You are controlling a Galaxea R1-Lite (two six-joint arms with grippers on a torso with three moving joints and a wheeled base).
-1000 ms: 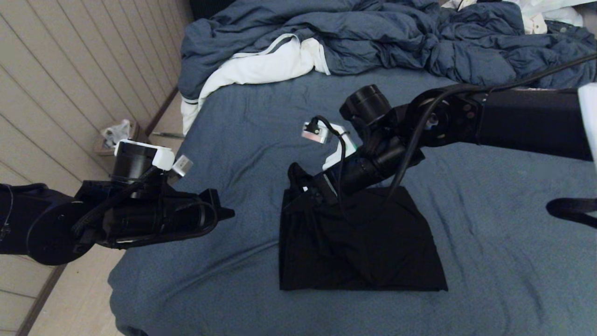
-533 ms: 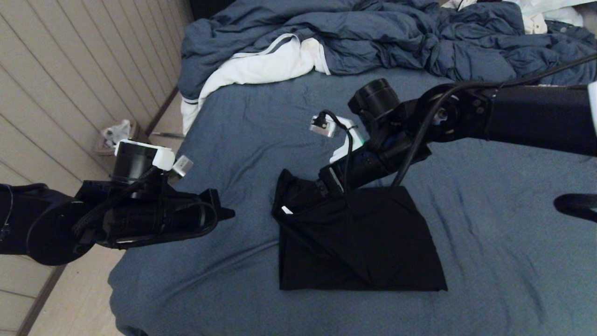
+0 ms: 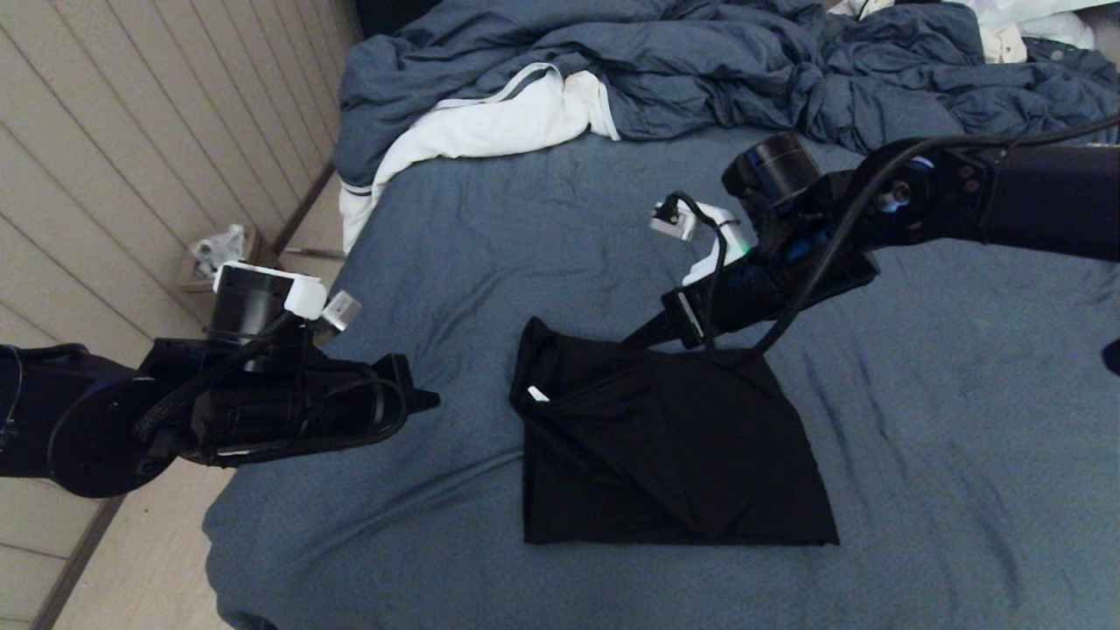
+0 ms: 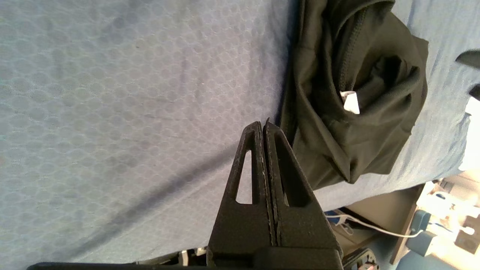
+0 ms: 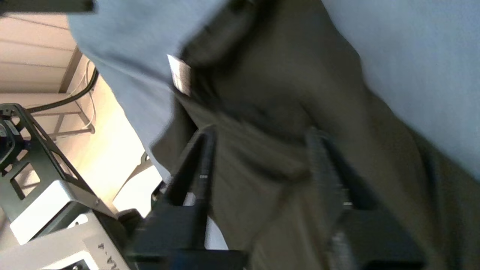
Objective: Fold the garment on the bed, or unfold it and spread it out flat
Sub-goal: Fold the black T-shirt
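The garment (image 3: 665, 446) is a black shirt lying folded into a rough rectangle in the middle of the bed (image 3: 919, 437). Its print is hidden, and a small white label (image 3: 538, 395) shows at the rumpled far-left corner. My right gripper (image 3: 641, 338) hovers open at the shirt's far edge. In the right wrist view the right gripper (image 5: 260, 140) has its fingers spread, with the black garment (image 5: 300, 75) beyond them. My left gripper (image 3: 426, 401) is shut and empty at the bed's left side. The left wrist view shows this left gripper (image 4: 263, 125) beside the garment (image 4: 356, 93).
A rumpled blue-grey duvet (image 3: 700, 61) and a white cloth with grey trim (image 3: 490, 122) lie at the far end of the bed. The bed's left edge drops to the floor, where a small bin (image 3: 214, 254) stands by the wall.
My right gripper opened, let go of the shirt's far-left corner and drew back to the right. The released cloth settled down leftward. The left arm stayed put.
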